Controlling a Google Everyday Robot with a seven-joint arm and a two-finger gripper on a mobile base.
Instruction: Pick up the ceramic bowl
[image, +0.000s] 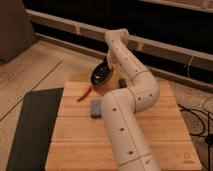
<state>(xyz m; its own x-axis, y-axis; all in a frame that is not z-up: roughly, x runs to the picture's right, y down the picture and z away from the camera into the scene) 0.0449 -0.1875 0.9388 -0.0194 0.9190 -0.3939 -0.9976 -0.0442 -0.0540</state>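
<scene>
Left of the wooden table lies a dark mat; on the table's far left part are an orange stick and a grey block, and above them the gripper clasps the tilted ceramic bowl, lifted off the wood.

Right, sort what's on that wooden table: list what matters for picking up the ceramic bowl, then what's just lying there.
Part of the job:
- ceramic bowl, dark and glossy, tilted and raised off the table
- gripper, at the bowl's rim at the far end of the table

Just lying about:
- red-orange stick, on the wooden table
- small grey block, near the arm
- dark mat, beside the table
</scene>
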